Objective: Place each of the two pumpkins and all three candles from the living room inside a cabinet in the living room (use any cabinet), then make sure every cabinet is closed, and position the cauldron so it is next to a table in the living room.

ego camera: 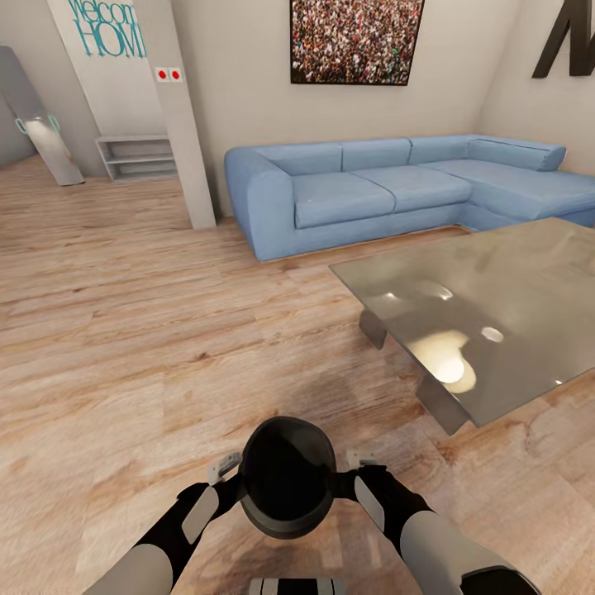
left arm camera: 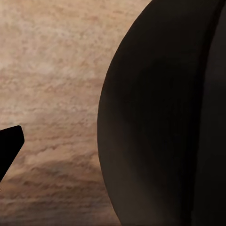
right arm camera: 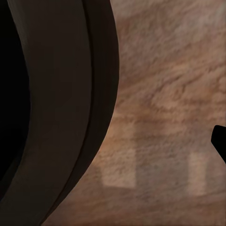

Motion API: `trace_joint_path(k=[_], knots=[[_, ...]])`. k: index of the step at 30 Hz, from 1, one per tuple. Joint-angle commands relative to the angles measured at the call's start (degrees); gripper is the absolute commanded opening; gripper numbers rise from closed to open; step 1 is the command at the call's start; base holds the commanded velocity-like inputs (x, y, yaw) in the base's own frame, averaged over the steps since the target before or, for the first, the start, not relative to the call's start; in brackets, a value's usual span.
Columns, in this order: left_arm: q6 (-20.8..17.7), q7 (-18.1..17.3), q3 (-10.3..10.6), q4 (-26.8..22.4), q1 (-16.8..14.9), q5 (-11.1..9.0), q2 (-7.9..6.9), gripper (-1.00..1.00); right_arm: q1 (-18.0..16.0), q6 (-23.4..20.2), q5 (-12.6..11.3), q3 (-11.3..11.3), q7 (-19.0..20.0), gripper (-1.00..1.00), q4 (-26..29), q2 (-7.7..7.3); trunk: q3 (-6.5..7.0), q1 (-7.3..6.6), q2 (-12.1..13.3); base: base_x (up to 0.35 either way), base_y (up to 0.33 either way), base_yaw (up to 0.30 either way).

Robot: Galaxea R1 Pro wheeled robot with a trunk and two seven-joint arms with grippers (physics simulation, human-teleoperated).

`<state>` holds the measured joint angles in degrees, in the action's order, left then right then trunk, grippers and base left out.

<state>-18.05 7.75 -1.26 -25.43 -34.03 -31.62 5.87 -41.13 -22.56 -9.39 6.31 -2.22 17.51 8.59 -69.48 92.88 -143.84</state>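
Note:
A black round cauldron (ego camera: 287, 477) hangs low in front of me over the wood floor, mouth up. My left gripper (ego camera: 223, 471) presses its left side and my right gripper (ego camera: 362, 459) its right side, so it sits pinched between the two arms. In the left wrist view the cauldron's (left arm camera: 165, 117) wall lies apart from one dark fingertip (left arm camera: 9, 150). The right wrist view shows the cauldron's rim (right arm camera: 61, 108) and one fingertip (right arm camera: 220, 143) well apart from it. Both jaws look spread. A low glossy grey table (ego camera: 512, 306) stands ahead to the right. The pumpkins, candles and cabinet are out of view.
A blue corner sofa (ego camera: 372, 190) runs behind the table along the back wall. A white pillar (ego camera: 186, 124) stands at the sofa's left end, with a low pale shelf unit (ego camera: 136, 157) beyond it. Light plank floor (ego camera: 165, 330) stretches ahead and left.

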Motion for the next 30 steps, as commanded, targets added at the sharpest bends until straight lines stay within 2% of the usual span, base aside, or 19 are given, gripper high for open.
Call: trace_joint_path(k=[1,30], knots=[[-0.3,0.4,-0.1,-0.1,0.0,-0.3,0.02,1.0,0.0,-0.3,-0.2,0.6,-0.3,1.0,0.1,-0.06,-0.05,-0.01,0.0,0.0,0.0,0.0],[-0.3,0.4,-0.2,-0.1,0.0,-0.3,-0.08,1.0,0.0,-0.3,-0.1,0.6,-0.2,1.0,0.2,-0.06,-0.05,-0.01,0.0,0.0,0.0,0.0]])
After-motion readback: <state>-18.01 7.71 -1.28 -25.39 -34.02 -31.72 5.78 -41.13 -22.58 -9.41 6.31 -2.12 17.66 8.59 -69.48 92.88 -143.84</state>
